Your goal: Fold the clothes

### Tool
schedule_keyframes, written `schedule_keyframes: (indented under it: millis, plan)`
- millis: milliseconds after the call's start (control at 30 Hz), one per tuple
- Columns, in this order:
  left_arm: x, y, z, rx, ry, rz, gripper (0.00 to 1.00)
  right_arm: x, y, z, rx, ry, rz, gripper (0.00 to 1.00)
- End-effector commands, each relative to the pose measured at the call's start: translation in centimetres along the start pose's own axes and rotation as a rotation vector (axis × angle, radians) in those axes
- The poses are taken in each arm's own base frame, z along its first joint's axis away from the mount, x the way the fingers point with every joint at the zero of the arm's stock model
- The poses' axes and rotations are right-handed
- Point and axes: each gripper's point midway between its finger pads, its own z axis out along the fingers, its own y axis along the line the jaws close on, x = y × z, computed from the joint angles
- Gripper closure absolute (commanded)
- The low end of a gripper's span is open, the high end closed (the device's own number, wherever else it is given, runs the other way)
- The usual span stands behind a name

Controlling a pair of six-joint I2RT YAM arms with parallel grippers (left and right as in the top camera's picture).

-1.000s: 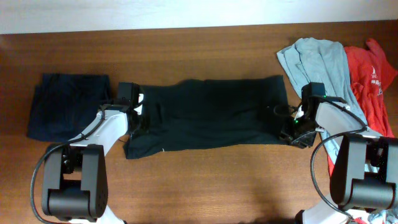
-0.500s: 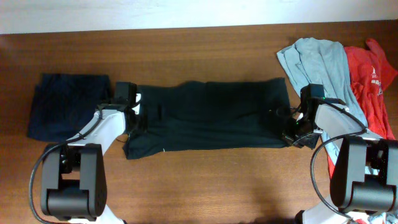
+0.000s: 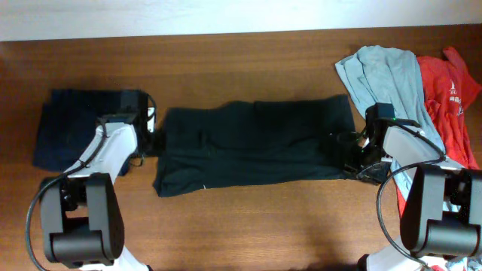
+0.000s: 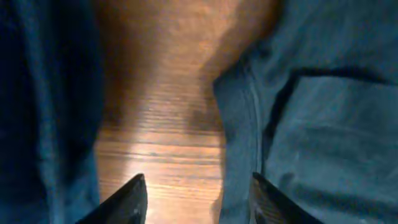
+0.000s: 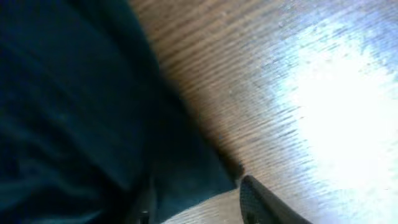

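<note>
The black garment [image 3: 256, 143] lies folded in a long strip across the middle of the table. My left gripper [image 3: 151, 135] stands just off its left end, beside the folded navy garment [image 3: 75, 128]. In the left wrist view this gripper [image 4: 198, 186] is open over bare wood, with the black cloth [image 4: 323, 124] under its right finger and the navy cloth [image 4: 37, 93] at the left. My right gripper [image 3: 343, 150] is low over the strip's right end. In the right wrist view it [image 5: 196, 202] is open, with a corner of the black cloth [image 5: 74, 93] lying loose between its fingers.
A light blue-grey garment [image 3: 388, 75] and a red one [image 3: 452, 98] lie crumpled at the back right, close behind my right arm. The wooden table [image 3: 248, 226] runs to a pale wall edge at the back.
Both grippers have opened and let go of the black garment. My left gripper has drawn back to the left, off the garment's end. The right gripper has stayed roughly in place.
</note>
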Motion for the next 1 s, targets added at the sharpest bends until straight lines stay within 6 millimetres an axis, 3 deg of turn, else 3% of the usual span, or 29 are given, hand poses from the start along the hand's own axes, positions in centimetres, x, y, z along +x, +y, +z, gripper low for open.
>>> schedule_keyframes:
  millis: [0,133,333,500,533,600,700,800,967]
  plan:
    - [-2.7,0.2,-3.9,0.012,-0.086,-0.009,0.43,1.2,0.9,0.3,-0.056,0.049,-0.042,0.44]
    - [-3.3,-1.5,-5.5,0.113,-0.122,-0.004,0.43,0.8,2.7,-1.1,-0.159,0.032,-0.075,0.45]
    - [-3.9,-3.9,-6.1,0.218,-0.164,0.136,0.42,-1.4,3.9,-6.1,-0.229,-0.127,-0.093,0.44]
    - [-5.9,-5.0,-6.9,0.278,-0.253,0.161,0.18,-4.2,5.0,-12.9,-0.308,-0.366,-0.116,0.35]
    - [-6.6,-5.4,-7.2,0.296,-0.288,0.166,0.18,-4.8,5.3,-13.8,-0.322,-0.408,-0.121,0.35]
    - [-7.5,-5.5,-7.5,0.303,-0.328,0.169,0.18,-5.4,5.6,-14.2,-0.336,-0.439,-0.125,0.36]
    - [-8.4,-5.6,-7.8,0.305,-0.365,0.172,0.18,-5.7,5.8,-13.3,-0.330,-0.417,-0.124,0.41]
    - [-8.3,-5.4,-7.6,0.292,-0.360,0.169,0.18,-5.6,6.3,-11.2,-0.341,-0.345,-0.125,0.48]
    - [-10.4,-5.4,-6.6,0.277,-0.425,0.171,0.18,-5.6,7.3,-7.6,-0.368,-0.235,-0.119,0.65]
